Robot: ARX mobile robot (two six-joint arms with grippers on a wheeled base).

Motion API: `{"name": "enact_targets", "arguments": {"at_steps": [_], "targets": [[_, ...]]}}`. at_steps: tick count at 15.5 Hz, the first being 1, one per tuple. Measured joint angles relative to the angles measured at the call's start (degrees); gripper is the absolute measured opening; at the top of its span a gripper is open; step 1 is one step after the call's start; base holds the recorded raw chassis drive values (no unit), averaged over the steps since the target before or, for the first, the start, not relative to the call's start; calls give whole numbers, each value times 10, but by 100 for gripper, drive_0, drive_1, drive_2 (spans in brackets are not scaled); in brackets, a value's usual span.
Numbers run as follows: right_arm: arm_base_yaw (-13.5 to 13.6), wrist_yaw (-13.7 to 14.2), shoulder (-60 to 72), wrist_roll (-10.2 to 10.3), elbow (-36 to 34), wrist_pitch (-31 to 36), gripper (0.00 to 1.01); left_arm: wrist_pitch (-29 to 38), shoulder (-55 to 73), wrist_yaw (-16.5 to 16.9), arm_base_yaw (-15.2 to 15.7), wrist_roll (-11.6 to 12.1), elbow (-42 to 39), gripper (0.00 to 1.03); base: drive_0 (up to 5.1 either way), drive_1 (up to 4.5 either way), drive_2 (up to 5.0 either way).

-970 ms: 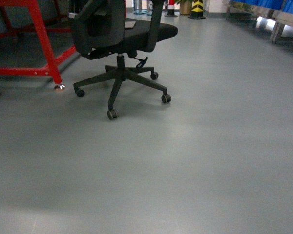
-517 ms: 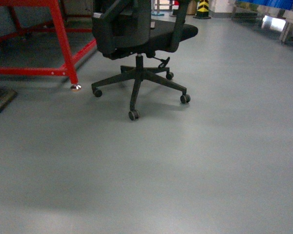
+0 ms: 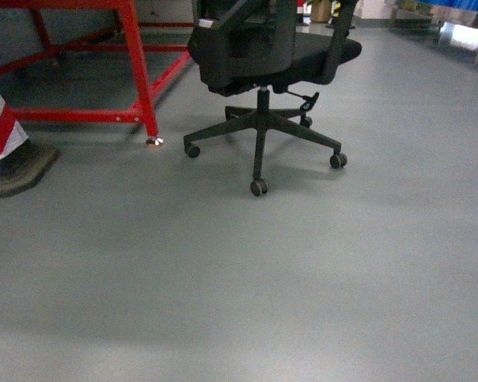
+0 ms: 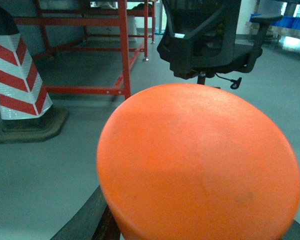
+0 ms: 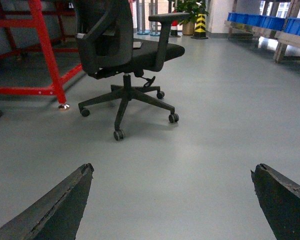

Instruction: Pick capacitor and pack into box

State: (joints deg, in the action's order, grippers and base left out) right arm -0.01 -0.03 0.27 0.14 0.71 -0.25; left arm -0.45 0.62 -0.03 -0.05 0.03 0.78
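Nearest, in the left wrist view, an orange round object [image 4: 200, 165] fills most of the frame, held between the dark fingers of the left gripper [image 4: 190, 230]; what it is cannot be told. The right gripper [image 5: 175, 200] has its jaws wide apart, with nothing between them but bare grey floor [image 3: 303, 278].

Farther out stands a black office chair [image 3: 271, 56] on castors, and to its left a red metal frame [image 3: 135, 64] with a levelling foot on the floor. A red-and-white striped bollard [image 3: 0, 127] on a dark base sits at the left edge. Blue bins [image 5: 270, 21] line a bench far off on the right.

Over the last second the chair and frame have slid rightward across the head view and the bollard has come into sight, so the base is turning or travelling left. No pink box shows in any view; by my judgement the robot is still in transit, and the capacitor has likely been picked already.
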Motion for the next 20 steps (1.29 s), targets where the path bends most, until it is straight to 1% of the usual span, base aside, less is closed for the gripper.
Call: {"name": "enact_targets", "arguments": {"at_steps": [20], "targets": [[0,0,0,0,0,1,98,1,0,0,0,0,0,44,-509,237,237]]}}
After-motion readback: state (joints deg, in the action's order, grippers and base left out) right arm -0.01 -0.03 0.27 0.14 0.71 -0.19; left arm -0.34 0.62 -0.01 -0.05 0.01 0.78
